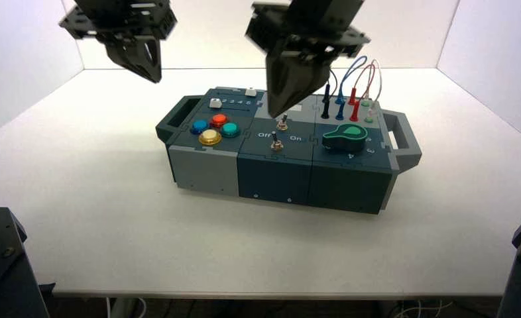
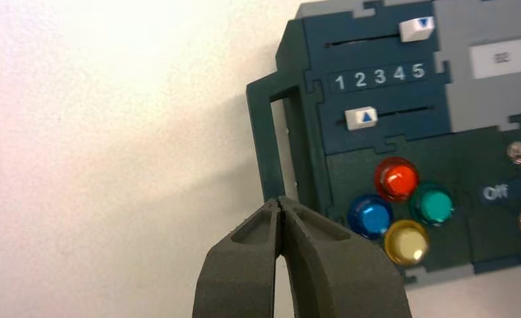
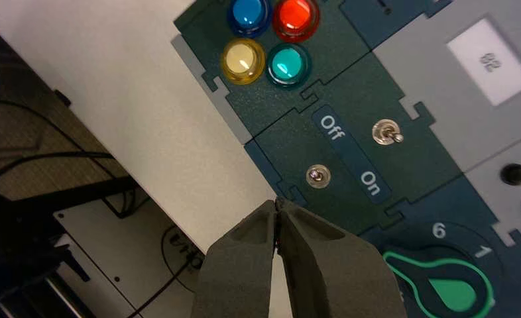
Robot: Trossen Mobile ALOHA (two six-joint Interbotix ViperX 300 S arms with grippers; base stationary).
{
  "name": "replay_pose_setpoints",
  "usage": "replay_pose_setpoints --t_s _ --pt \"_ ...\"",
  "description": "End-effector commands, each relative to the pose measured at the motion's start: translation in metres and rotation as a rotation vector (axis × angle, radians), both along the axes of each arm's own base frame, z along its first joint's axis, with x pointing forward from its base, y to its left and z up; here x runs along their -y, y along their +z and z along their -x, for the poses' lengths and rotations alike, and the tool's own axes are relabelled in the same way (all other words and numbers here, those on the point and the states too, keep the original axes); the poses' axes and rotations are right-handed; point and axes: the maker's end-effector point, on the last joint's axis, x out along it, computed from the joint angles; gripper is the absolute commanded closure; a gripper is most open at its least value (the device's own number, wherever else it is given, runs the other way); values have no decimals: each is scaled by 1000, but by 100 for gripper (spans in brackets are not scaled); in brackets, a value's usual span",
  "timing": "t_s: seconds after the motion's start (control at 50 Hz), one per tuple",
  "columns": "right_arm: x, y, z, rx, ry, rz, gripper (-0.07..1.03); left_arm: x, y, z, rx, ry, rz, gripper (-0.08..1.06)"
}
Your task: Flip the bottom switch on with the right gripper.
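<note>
High view: right gripper (image 1: pixel 288 109), fingers pressed together, above the box (image 1: pixel 278 149), 12 o'clock of the bottom switch (image 1: pixel 276 143); open counter (image 1: pixel 244 255) at 6 o'clock, up to its front edge. Left gripper (image 1: pixel 153 73), fingers pressed together, parked off the box's 10 o'clock corner.

the box (image 1: pixel 274 182) reads "off", "on", "1 2 3 4 5", "6".
</note>
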Motion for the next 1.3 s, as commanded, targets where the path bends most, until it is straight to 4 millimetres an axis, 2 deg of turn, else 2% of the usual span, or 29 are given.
replay_pose_setpoints --t_s 0.02,0.24,0.44,0.76,1.16,1.3 --pt "-9 6 -6 14 1 -19 98 6 4 -13 29 -8 6 101" --pt "-10 -8 -9 5 0 -1 98 7 -10 -19 3 -10 -8 101" --pt "-17 -15 -15 1 -1 7 98 8 -15 -20 0 -9 -10 101" --pt "-28 -13 -25 13 4 -2 98 7 -16 -20 0 -14 -13 101" --pt "-29 -13 -29 21 1 -4 98 8 -25 -21 -11 -25 -24 101" --pt "-29 -15 -29 20 0 -2 98 13 -20 -24 -1 -27 -11 101"
